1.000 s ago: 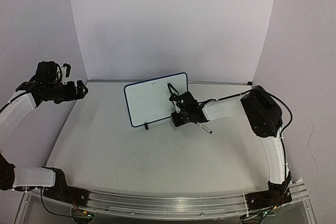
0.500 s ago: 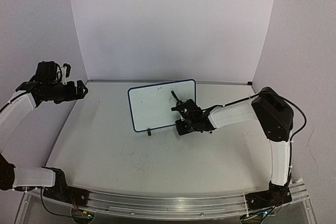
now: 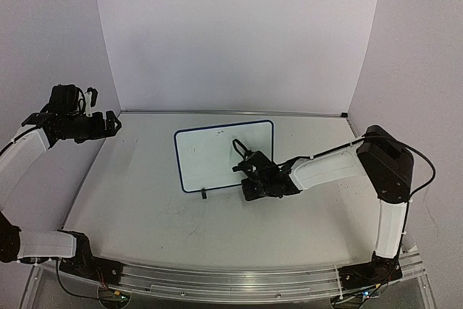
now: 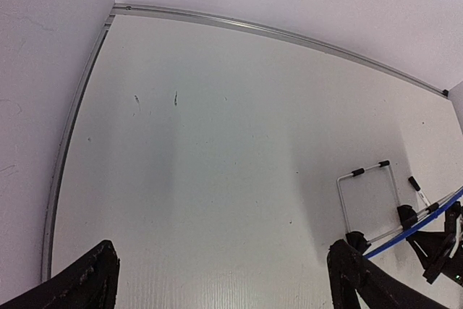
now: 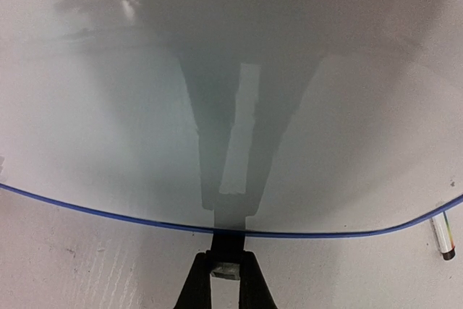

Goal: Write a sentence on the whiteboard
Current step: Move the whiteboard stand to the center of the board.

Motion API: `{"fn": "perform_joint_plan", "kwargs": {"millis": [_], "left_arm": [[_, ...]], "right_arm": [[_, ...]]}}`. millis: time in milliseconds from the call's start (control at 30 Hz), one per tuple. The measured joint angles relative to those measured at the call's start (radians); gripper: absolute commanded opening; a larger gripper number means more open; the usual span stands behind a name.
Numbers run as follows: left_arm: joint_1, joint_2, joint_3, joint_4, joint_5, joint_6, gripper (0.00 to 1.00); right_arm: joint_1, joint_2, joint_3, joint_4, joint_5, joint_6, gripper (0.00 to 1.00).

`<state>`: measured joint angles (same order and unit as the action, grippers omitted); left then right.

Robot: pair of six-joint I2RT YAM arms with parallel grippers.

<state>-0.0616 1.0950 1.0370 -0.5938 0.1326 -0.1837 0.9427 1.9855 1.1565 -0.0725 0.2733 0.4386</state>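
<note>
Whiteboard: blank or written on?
Blank. The whiteboard face shows no lettering from above, and the right wrist view shows only bare white with reflections.

White tabletop (image 3: pixel 145 200), pale lilac walls (image 3: pixel 239 34) on three sides, metal strip (image 3: pixel 304 113) along back edge, even light

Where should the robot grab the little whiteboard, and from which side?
Grab the whiteboard by a black foot below its blue bottom edge, coming in low from the robot's side. It is a wide flat panel, too broad for the jaws to span, but that slim foot faces the robot. The right gripper is shut on that foot.
</note>
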Motion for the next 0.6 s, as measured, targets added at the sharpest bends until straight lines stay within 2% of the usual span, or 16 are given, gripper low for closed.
{"fn": "perform_joint_plan", "kwargs": {"millis": [133, 233, 433, 600], "left_arm": [[0.0, 0.0, 0.0, 0.0, 0.0, 0.0, 1.0], [0.0, 0.0, -0.005, 0.0, 0.0, 0.0, 1.0], [0.0, 0.003, -0.017, 0.0, 0.005, -0.001, 0.99], [0.0, 0.005, -0.017, 0.0, 0.004, -0.001, 0.99]], "right_arm": [[0.012, -0.01, -0.001, -0.015, -0.012, 0.016, 0.45], [0.031, -0.037, -0.001, -0.04, -0.036, 0.025, 0.61], [0.089, -0.239, -0.026, -0.146, -0.067, 0.026, 0.68], [0.101, -0.503, -0.087, -0.239, -0.053, 0.021, 0.65]]}}
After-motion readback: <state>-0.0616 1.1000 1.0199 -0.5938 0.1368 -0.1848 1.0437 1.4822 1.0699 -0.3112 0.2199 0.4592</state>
